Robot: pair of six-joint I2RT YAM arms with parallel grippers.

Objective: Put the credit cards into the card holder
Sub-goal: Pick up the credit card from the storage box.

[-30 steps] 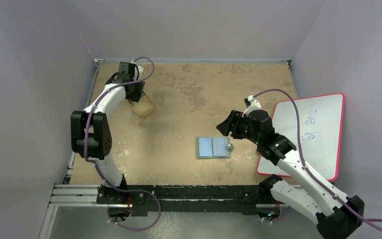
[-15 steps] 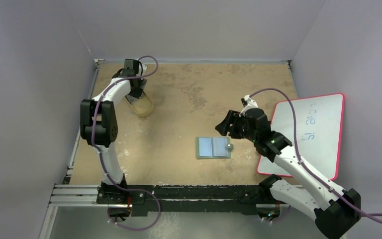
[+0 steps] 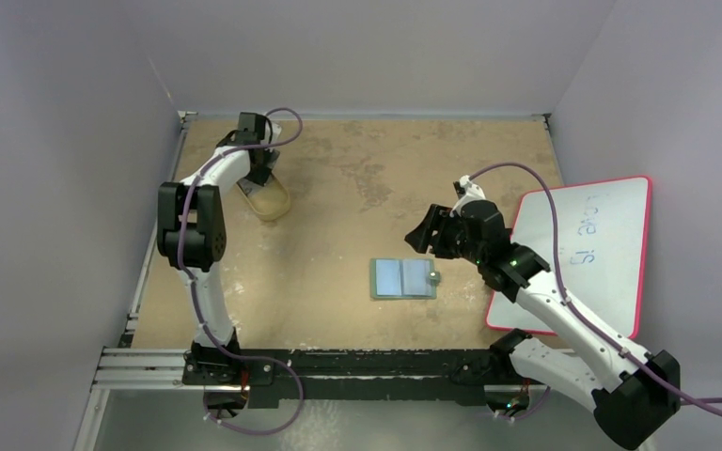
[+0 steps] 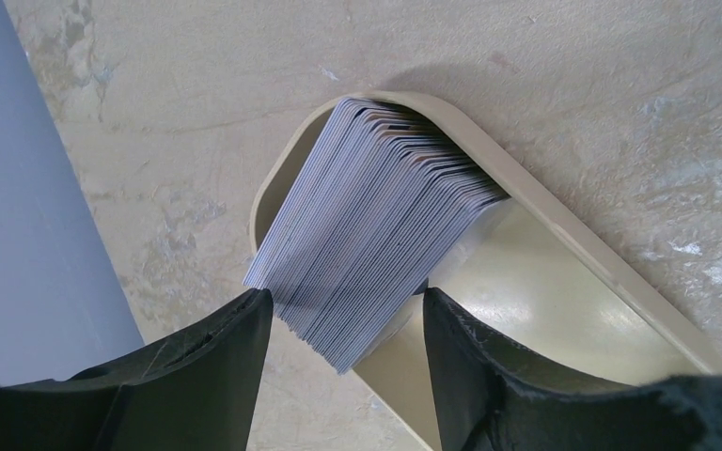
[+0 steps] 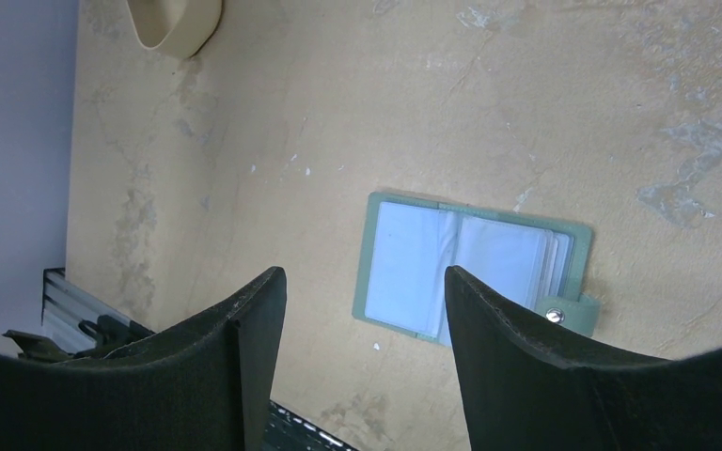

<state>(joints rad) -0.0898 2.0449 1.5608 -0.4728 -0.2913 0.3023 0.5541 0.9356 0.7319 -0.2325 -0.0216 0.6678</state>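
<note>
Tan and oval, the shallow tray (image 3: pixel 273 202) sits at about ten o'clock on my mottled sandy-brown table (image 3: pixel 357 169). In the left wrist view a thick stack of thin grey-silver credit cards (image 4: pixel 376 216) leans on edge inside it, fanned against the rim at one end. My left gripper (image 4: pixel 343 299) is spread wide astride the near end of that stack — one black finger on either side, close to the cards, though I cannot tell whether either pad presses them. Just toward five o'clock from the table's middle, the small grey-green bifold card holder (image 3: pixel 404 278) lies flat and open, shiny bluish clear pockets up, its snap tab (image 5: pixel 564 315) sticking out at its three o'clock edge in the overhead view. My right gripper (image 5: pixel 365 274) hangs above it, unclenched and holding nothing — the holder shows between its fingers. A pink-edged whiteboard (image 3: pixel 583 254) rests at three o'clock, partly under the right arm.
</note>
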